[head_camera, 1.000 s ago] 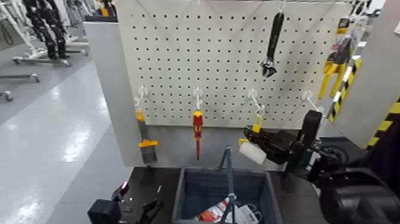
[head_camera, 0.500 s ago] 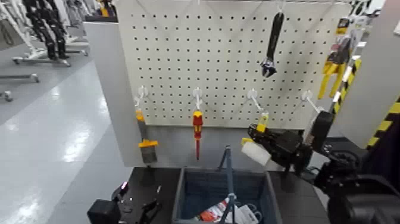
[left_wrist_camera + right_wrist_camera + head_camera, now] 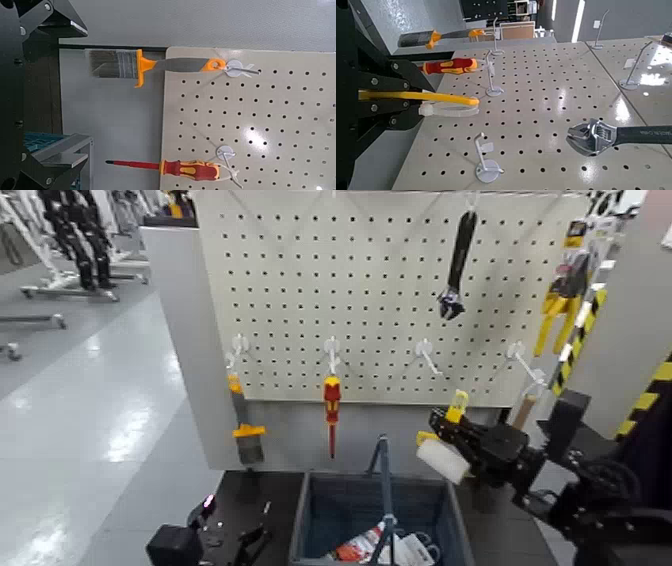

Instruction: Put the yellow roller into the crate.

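Note:
The yellow roller (image 3: 443, 452), a yellow handle above a short white sleeve, hangs in the air in front of the pegboard's lower right. My right gripper (image 3: 452, 442) is shut on it, just off a bare hook. In the right wrist view the roller (image 3: 447, 104) lies between the dark fingers (image 3: 383, 119). The crate (image 3: 303, 515), dark blue-grey with an upright handle bar (image 3: 384, 475), stands below and slightly left of the roller. My left gripper (image 3: 205, 535) is parked low at the left of the crate, open.
On the white pegboard (image 3: 380, 300) hang a red-and-yellow screwdriver (image 3: 332, 405), an orange-handled brush (image 3: 245, 430) and a black wrench (image 3: 458, 260). Yellow-handled tools (image 3: 560, 305) hang at the far right. Some packaged items (image 3: 385, 548) lie in the crate.
My right gripper has carried the roller off the pegboard hook, up and to the right, toward me. The left arm has not moved.

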Robot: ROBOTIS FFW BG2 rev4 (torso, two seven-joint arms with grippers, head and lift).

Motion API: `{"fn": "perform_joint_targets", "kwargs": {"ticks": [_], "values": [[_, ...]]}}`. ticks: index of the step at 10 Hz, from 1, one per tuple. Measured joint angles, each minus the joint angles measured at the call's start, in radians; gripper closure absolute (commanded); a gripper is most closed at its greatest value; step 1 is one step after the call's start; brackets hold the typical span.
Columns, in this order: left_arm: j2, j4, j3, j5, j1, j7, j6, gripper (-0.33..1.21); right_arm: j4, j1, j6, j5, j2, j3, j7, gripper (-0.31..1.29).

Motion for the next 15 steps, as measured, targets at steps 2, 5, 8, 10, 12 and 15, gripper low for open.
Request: {"fn": "perform_joint_targets", "kwargs": {"ticks": [2,5,8,10,12,15], "values": [[0.001,-0.001,-0.001,0.001,0.0,0.0,0.0,0.2,0.003,0.036,0.001,-0.032,0.018,-0.016,-0.012,1.25],[0.001,-0.001,0.0,0.002,0.0,0.0,0.001,0.2,0.064,0.064,-0.028,-0.093,0.035,-0.021,-0.033,1.25],[0.001,-0.001,-0.001,0.002,0.0,0.0,0.002,0.2,0.156,0.065,-0.059,-0.14,0.047,0.004,-0.044,1.25],[0.001,-0.001,-0.002,0.002,-0.001,0.0,0.002,0.2,0.206,0.057,-0.064,-0.159,0.049,0.027,-0.052,1.25],[0.001,0.0,-0.002,0.002,-0.002,0.0,0.002,0.2,0.249,0.042,-0.064,-0.172,0.049,0.055,-0.058,1.25],[0.0,0.002,-0.004,0.003,-0.003,0.0,0.002,0.2,0.289,0.017,-0.045,-0.173,0.048,0.091,-0.078,1.25]]}}
